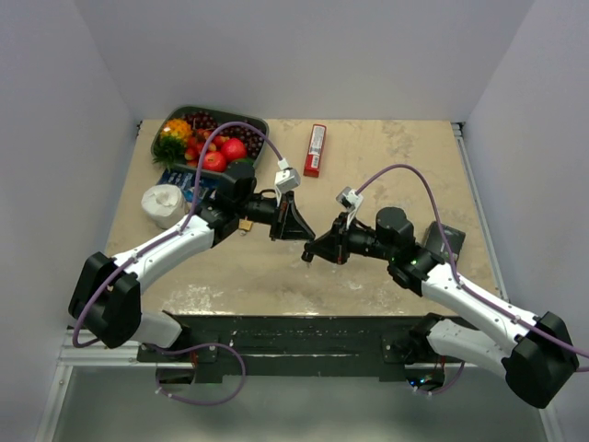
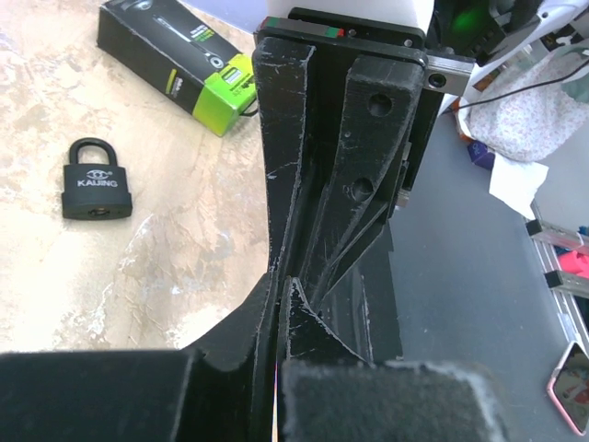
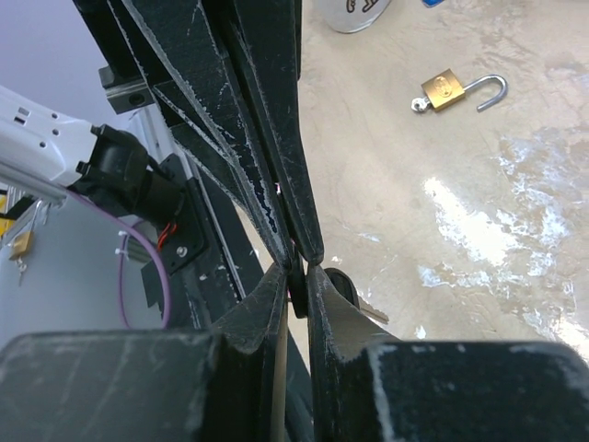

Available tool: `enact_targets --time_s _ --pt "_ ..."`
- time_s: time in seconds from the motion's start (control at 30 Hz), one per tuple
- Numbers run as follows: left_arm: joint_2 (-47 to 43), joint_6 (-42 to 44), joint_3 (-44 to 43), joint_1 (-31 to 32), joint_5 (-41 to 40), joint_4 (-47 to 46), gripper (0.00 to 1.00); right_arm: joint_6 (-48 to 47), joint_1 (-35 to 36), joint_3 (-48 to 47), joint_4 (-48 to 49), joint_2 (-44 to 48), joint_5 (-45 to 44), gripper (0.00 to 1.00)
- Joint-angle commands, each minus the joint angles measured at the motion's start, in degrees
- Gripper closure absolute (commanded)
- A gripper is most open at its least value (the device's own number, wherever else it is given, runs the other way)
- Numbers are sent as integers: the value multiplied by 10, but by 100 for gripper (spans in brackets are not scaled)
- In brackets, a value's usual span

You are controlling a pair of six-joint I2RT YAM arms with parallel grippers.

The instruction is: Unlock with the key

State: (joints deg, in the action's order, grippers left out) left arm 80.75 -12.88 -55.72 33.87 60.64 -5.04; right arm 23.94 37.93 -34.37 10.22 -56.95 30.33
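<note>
The left gripper (image 1: 306,234) and right gripper (image 1: 309,253) meet tip to tip over the middle of the bench (image 1: 405,166), barring the way across. Back left is crowded: fruit tray (image 1: 261,122), white roll (image 1: 164,203), brass padlock (image 3: 444,90) beside the left arm. Bare bench lies around the red pack (image 1: 316,150), at back right and along the near edge. A black box (image 1: 451,241) sits by the right arm.
</note>
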Motion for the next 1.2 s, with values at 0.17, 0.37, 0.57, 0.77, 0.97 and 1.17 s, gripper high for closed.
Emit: enact_targets --time_s 0.17,0.37,0.57,0.77,0.97,1.17 --pt "-33 58 -12 3 -75 20 31 29 -1 -2 -17 19 -111 100" --pt "-50 83 -6 8 -132 30 1 44 -47 4 -18 21 -120 100" --pt "-56 107 -3 14 -180 41 1 27 -93 -3 -58 39 -143 100" --pt "-44 145 -5 37 -255 70 2 -2 -129 -18 -125 79 -208 100" --pt "0 160 -16 71 -320 66 3 -34 -170 -35 -167 95 -261 100" --pt "81 168 -54 122 -360 59 4 -50 -207 -57 -192 103 -278 100"
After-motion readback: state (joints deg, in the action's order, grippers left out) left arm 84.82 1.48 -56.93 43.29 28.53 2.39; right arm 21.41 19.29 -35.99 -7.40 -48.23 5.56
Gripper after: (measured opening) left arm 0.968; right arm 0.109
